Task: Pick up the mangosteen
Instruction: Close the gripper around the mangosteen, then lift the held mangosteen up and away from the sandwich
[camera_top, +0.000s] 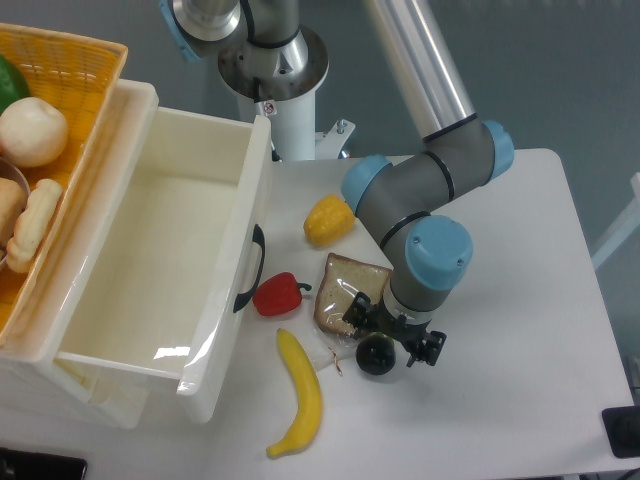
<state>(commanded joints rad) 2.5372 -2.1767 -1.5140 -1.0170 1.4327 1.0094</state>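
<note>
Gripper (392, 335) hangs directly over the mangosteen (374, 355), partly covering it

You have one fixed view here, set high above the front of the table (520, 400) and tilted steeply down, so you see its top almost in plan. It faces the arm's base column (290, 110) at the far edge. It stands at middle range: the white bin (170, 260) and the basket (70, 70) are cut off at the left edge, and the arm's upper link leaves the top of frame
</note>
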